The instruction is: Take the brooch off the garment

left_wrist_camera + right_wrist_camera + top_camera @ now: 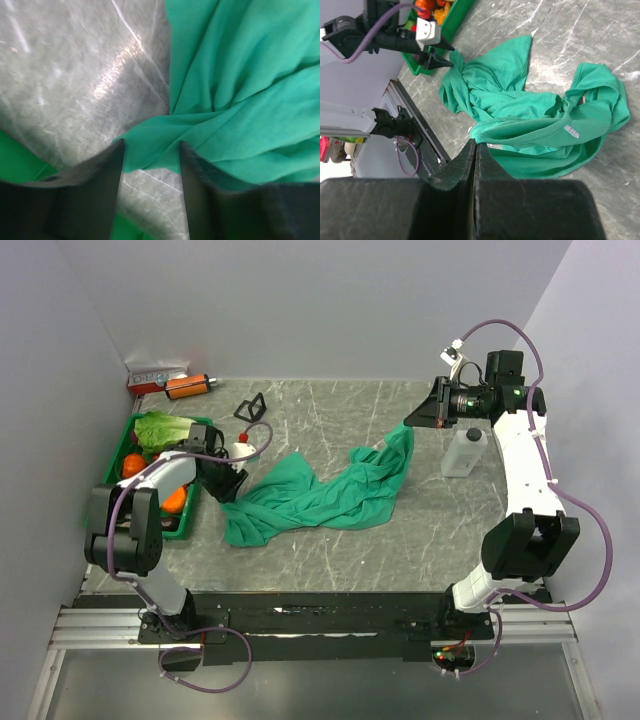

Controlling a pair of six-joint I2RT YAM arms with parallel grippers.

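The teal-green garment (pixel 320 495) lies crumpled across the middle of the table, and one end is lifted toward the back right. My right gripper (pixel 408 423) (pixel 475 142) is shut on a hemmed edge of the garment (pixel 520 100) and holds that end up. My left gripper (pixel 235 487) (pixel 150 145) is open, low at the garment's left end. A pointed fold of the garment (pixel 240 90) reaches in between its fingertips. The brooch is hidden in every view.
A green crate (pixel 128 435) with lettuce (pixel 165 428) and orange vegetables stands at the left edge, beside my left arm. A clear bottle (pixel 465 452) stands under my right arm. A black triangular stand (pixel 252 408) sits behind the garment.
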